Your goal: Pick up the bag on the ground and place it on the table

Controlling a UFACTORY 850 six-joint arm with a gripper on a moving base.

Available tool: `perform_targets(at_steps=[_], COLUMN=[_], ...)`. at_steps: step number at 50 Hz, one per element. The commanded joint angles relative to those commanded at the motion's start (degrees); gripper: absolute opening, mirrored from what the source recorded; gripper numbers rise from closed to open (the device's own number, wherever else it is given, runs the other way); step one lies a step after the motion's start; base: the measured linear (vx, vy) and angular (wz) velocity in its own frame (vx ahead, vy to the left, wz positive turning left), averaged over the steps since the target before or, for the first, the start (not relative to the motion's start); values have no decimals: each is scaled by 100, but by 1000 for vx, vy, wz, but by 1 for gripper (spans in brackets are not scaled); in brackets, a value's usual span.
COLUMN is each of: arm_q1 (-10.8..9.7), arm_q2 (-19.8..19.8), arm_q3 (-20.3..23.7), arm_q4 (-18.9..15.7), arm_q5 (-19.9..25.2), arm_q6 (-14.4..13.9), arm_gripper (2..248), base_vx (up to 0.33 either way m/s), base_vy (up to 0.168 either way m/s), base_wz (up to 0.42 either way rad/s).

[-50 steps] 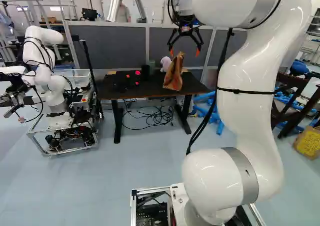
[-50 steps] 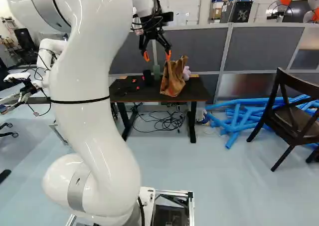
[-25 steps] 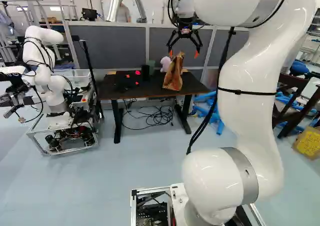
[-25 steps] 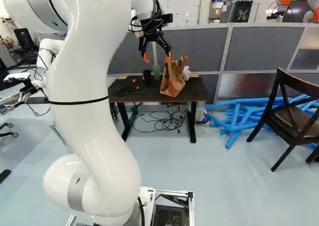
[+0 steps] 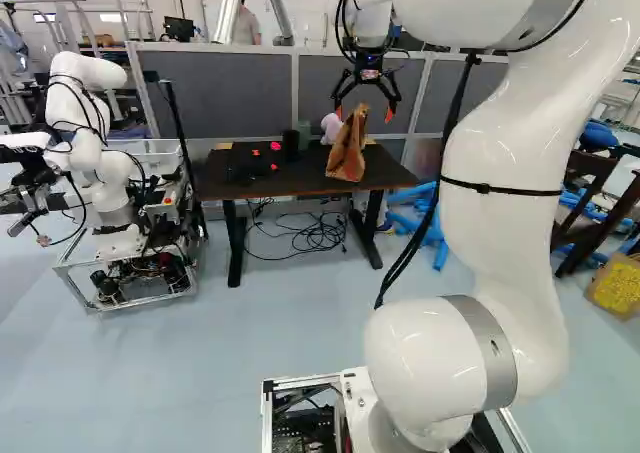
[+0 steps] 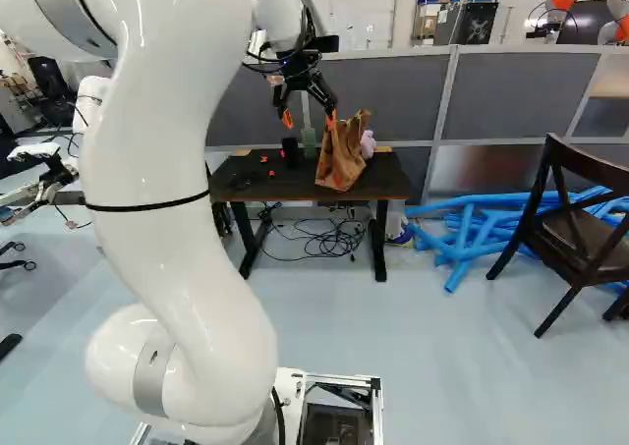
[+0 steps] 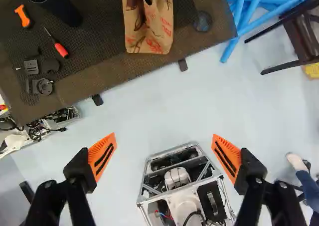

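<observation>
A brown paper bag (image 7: 148,29) is being borne by the table (image 7: 94,76), standing roughly upright near the edge that is facing the base. Its thin walls are being creased and its top is being left uneven, so soft, crackling handling is being expected: light if little is being carried inside, which is not being shown. Slipping is being judged a small risk beside tearing or crushing. For any hold, the gathered paper at the upper rim is being favoured, with both layers being taken together and the sides being spared a hard squeeze.

By the bag, a lilac object (image 6: 368,144) is being seen; farther along the tabletop, a black cup (image 7: 62,9) and a red-handled screwdriver (image 7: 61,50) are being supported.

Ahead of the gripper (image 7: 164,138) the bag is being viewed, well clear of the grip. The two fingers are being held wide apart, with nothing being clasped between them. With the bag being carried by the table alone, the grasp is being judged still to come; a careful approach is being called for, as the bag could be toppled by a brushing finger.

Beneath the table, black cables (image 6: 329,239) are being strewn on the floor; beyond, blue tubes (image 6: 472,224) are being heaped near a wooden chair (image 6: 580,239).
</observation>
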State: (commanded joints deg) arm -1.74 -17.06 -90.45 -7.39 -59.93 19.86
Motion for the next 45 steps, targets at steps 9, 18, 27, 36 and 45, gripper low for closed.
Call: perform_targets(at_steps=[9, 18, 27, 36, 45], arm_q1=[6, 13, 22, 30, 40], arm_q2=[120, 256, 410, 578, 765], arm_q3=[310, 661, 1061, 1493, 1976], arm_q4=[27, 57, 92, 129, 171], arm_q5=[399, 850, 1365, 1921, 2543], arm_q6=[-72, -154, -247, -347, -459], arm_gripper=[247, 247, 247, 247, 247], base_vx=[0, 0, 0, 0, 0], base_vy=[0, 0, 0, 0, 0], base_wz=[0, 0, 0, 0, 0])
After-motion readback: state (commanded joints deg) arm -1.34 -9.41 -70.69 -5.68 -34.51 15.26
